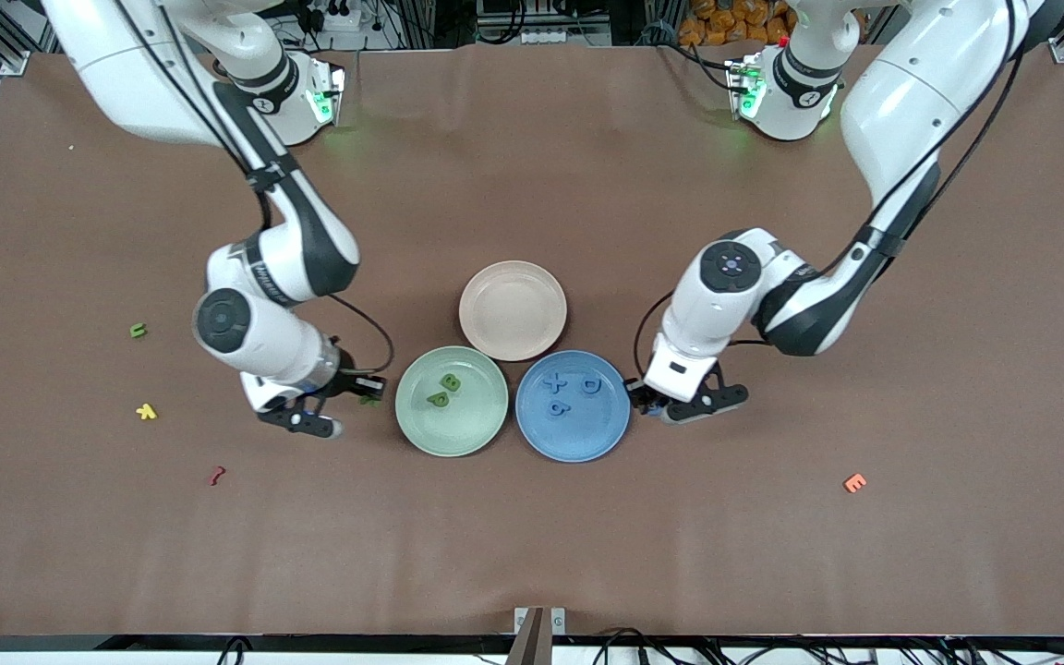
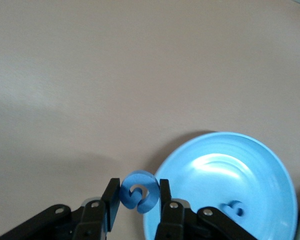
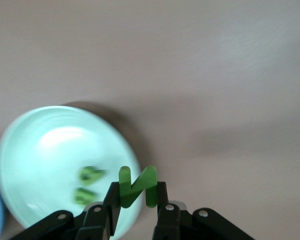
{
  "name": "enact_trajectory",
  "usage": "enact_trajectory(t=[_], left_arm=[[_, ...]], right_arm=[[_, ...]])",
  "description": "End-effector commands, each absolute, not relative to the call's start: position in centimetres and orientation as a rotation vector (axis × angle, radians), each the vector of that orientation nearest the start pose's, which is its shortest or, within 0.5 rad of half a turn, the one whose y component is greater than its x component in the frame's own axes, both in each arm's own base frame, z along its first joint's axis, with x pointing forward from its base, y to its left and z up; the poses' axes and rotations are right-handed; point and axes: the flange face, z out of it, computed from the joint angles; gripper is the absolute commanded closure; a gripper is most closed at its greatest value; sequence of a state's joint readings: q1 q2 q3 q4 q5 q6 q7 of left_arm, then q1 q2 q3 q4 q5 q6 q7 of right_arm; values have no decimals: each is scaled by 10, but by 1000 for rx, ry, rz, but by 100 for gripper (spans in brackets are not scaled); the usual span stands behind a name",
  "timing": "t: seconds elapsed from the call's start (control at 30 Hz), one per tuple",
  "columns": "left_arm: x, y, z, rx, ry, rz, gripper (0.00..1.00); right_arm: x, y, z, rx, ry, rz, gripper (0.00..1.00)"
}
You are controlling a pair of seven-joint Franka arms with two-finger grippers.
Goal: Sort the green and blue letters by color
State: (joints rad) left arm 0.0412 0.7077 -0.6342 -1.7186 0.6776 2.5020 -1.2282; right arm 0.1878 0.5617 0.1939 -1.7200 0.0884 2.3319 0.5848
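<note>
Front view, lower centre: the left pincer (image 1: 650, 404) grips a blue letter (image 2: 139, 191) beside the blue plate (image 1: 615, 434) while the right pincer (image 1: 347, 406) grips a green N (image 3: 136, 186) beside the green plate (image 1: 486, 429), so each likely next moves over its plate and releases.

Two green letters (image 1: 444, 390) lie flat in the green plate (image 1: 486, 427), three blue letters (image 1: 570, 392) in the blue plate (image 1: 587, 443). A green N (image 3: 136, 186) is pinched upright in the right gripper (image 3: 136, 200), a blue curled letter (image 2: 138, 191) in the left gripper (image 2: 138, 200). A green U (image 1: 138, 330) lies alone toward the right arm's end.
</note>
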Motion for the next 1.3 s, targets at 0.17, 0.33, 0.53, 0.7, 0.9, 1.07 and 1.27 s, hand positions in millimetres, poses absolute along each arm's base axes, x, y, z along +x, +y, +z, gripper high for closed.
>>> enact_trajectory(t=[0.17,0.33,0.53,0.7,0.9,1.07,1.27], left_arm=[[587,-391,234,-3221,-517,-423,100],[586,-405,223,-3211,-518,-437,100],[587,-409,222,-3213,-544,-441,93],[593,-401,226,-3210,-482,-463,0],[605,-383,238,-3200,-439,-499,0],[616,-356,240,-3165,-359,-486,0],[621,-305,243,-3098,-208,-380,0]], right_arm=[[634,321,252,-2881,632,64,100],[628,333,244,-2889,629,70,70],[625,337,244,-2884,624,58,0],[627,333,250,-2880,639,56,0],[627,328,248,-2878,646,68,0],[630,321,258,-2870,643,58,0],[627,270,271,-2919,562,88,0]])
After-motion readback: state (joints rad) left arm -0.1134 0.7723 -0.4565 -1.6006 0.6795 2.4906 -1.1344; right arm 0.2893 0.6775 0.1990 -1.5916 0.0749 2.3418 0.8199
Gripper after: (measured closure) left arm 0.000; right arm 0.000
